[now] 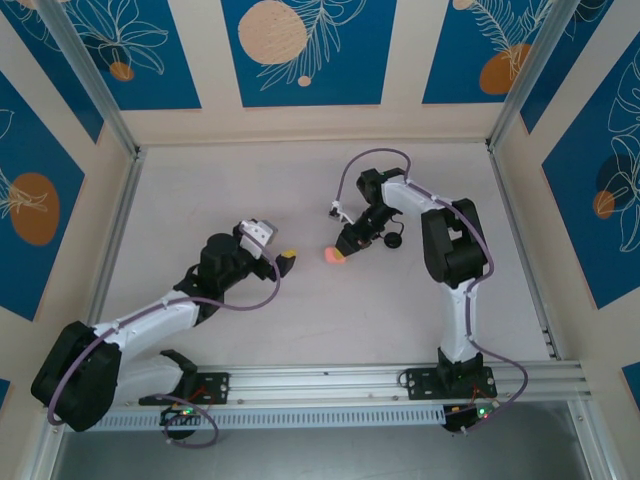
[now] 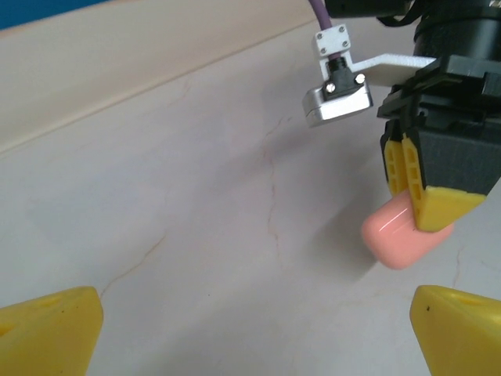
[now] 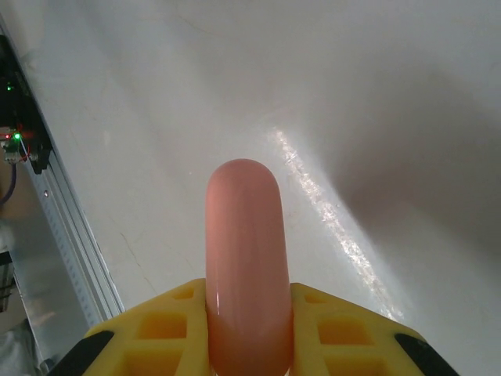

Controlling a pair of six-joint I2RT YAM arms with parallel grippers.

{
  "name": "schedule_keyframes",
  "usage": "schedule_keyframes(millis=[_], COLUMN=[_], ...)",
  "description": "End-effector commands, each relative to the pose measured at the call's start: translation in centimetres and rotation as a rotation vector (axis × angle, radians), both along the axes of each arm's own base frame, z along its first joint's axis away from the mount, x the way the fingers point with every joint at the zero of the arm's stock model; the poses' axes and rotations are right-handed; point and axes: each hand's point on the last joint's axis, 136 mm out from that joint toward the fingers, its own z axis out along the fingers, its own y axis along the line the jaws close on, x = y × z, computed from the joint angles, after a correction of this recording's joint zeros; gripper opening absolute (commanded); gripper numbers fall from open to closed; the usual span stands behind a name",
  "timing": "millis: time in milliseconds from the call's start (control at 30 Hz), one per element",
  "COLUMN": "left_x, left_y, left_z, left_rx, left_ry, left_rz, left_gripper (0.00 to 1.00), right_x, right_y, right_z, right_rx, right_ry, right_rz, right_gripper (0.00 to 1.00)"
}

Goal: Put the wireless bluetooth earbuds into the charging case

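Note:
The charging case [image 3: 244, 258], a salmon-pink rounded box, is clamped edge-on between the yellow fingers [image 3: 156, 333] of my right gripper [image 3: 246, 313], its closed end pointing away from the wrist over the table. From above, the case [image 1: 332, 256] sits near the middle of the table at the tip of the right gripper [image 1: 343, 249]. My left gripper [image 2: 254, 329] is open, its yellow fingertips [image 2: 47, 333] wide apart with bare table between them. It sits just left of the case [image 2: 399, 233]; seen from above, the left gripper [image 1: 285, 262] faces it. The earbuds are out of view.
The pale table [image 1: 300, 190] is fenced by metal posts and blue patterned walls. An aluminium rail [image 1: 400, 381] carrying both arm bases runs along the near edge; the rail [image 3: 70, 227] also lies on the near side of the held case. The right wrist's camera mount [image 2: 338, 98] hangs above the case.

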Motion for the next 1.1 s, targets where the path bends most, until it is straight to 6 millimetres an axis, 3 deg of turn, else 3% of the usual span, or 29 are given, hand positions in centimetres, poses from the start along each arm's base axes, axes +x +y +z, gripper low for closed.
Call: schedule_keyframes(millis=[0,433,733,900,1067], left_x=[0.5,0.2,0.7,1.2,2.5], left_y=[0.5,0.0,0.5,1.3,3.4], left_z=[0.6,0.3,1.3,2.7,4.7], left_rx=[0.018,0.029,0.055,0.081,0.115], left_ry=[0.010,0.039,0.030,0.016,-0.033], left_rz=[0.045,0.013,0.047,0.092,0.217], left_gripper=[1.00,1.00,1.00,1.00,1.00], right_x=[0.0,0.5,1.7,3.3,5.2], right_y=[0.1,-0.6,-1.4,-2.1,-3.3], right_z=[-0.2,-2.4,-2.5,-0.8,3.7], right_rx=[-0.016,-0.069,-0.085,-0.085,-0.070], right_ry=[0.038,0.079,0.049,-0.013,-0.151], right_rz=[-0.010,-0.018,-0.048,-0.077,-0.120], right_gripper=[0.16,0.22,0.40,0.47,0.52])
